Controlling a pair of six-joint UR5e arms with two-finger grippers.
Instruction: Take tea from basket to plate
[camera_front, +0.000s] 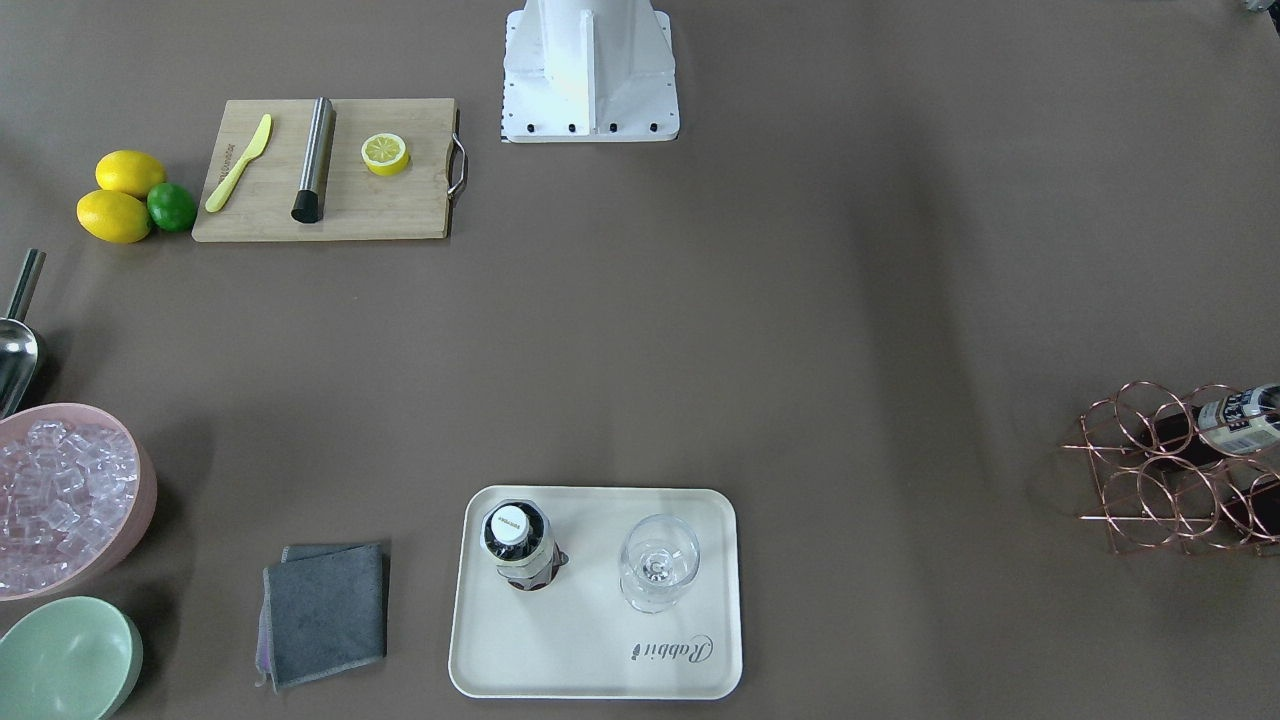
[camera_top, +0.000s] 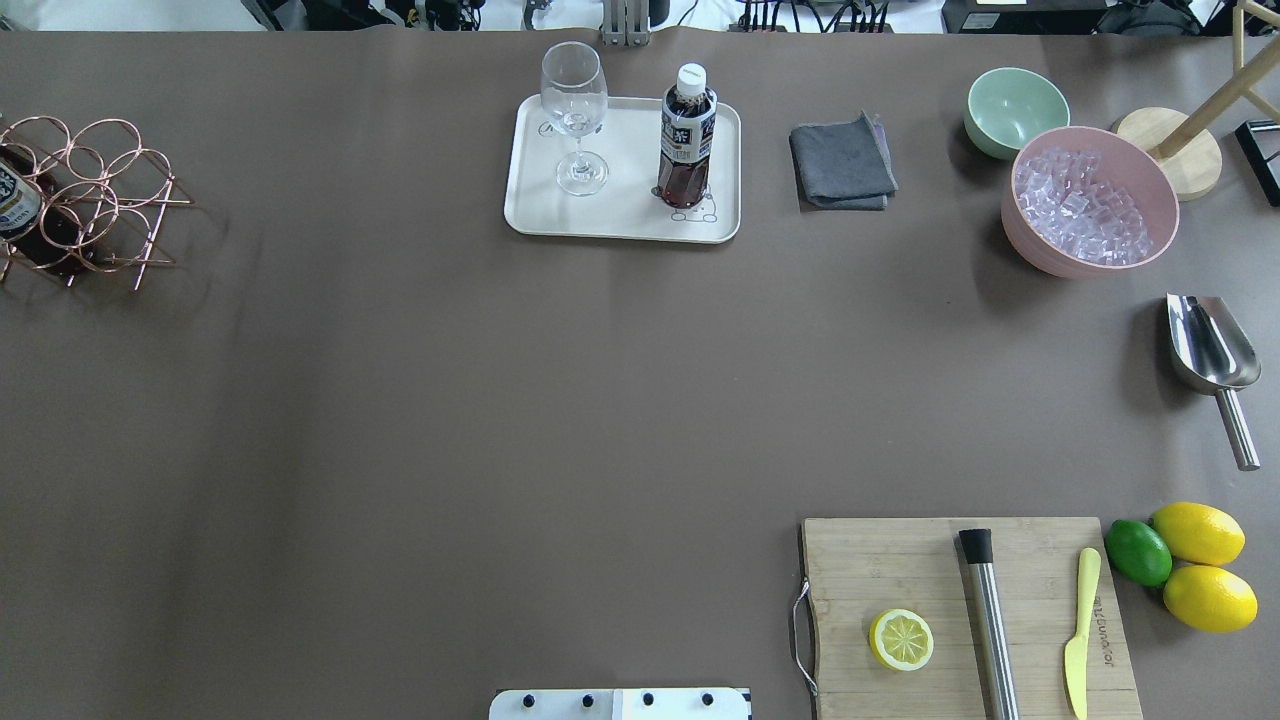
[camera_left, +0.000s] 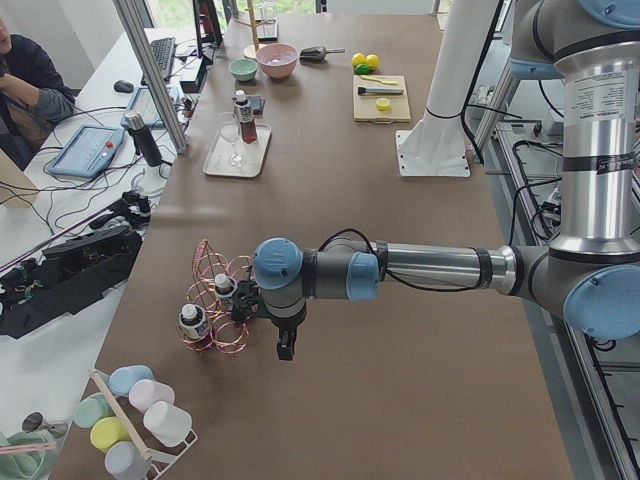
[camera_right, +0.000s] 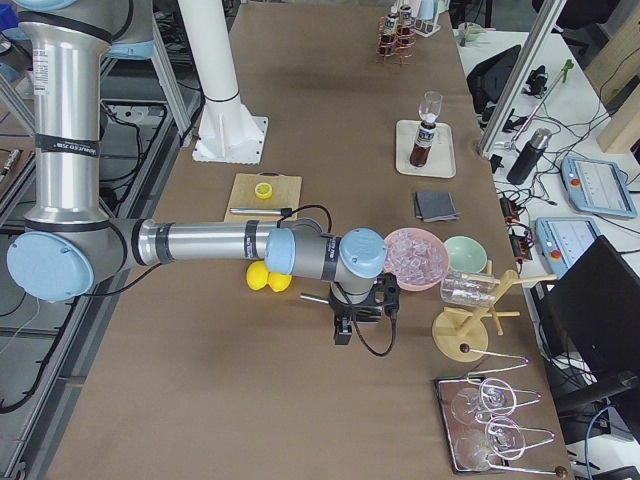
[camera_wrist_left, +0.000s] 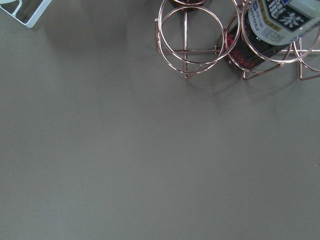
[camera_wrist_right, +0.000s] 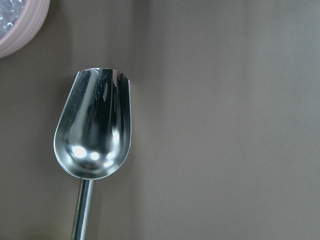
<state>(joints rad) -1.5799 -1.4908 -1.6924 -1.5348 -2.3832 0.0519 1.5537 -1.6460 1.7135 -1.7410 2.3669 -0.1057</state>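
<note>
One tea bottle (camera_top: 686, 140) stands upright on the cream plate (camera_top: 620, 215) beside a stemmed glass (camera_top: 575, 110); it also shows in the front view (camera_front: 518, 545). The copper wire basket (camera_top: 100, 190) sits at the table's left end with two more tea bottles standing in its rings; the left wrist view shows them in the basket (camera_wrist_left: 197, 47). My left gripper (camera_left: 285, 345) hangs beside the basket (camera_left: 225, 300); I cannot tell if it is open. My right gripper (camera_right: 345, 325) hovers over the metal scoop (camera_wrist_right: 95, 125); I cannot tell if it is open.
A pink bowl of ice (camera_top: 1090, 200), a mint bowl (camera_top: 1015, 105), a grey cloth (camera_top: 842, 165) and the scoop (camera_top: 1210, 350) lie on the right. A cutting board (camera_top: 965, 615) holds a lemon half, a steel muddler and a yellow knife; lemons and a lime (camera_top: 1138, 552) lie beside it.
</note>
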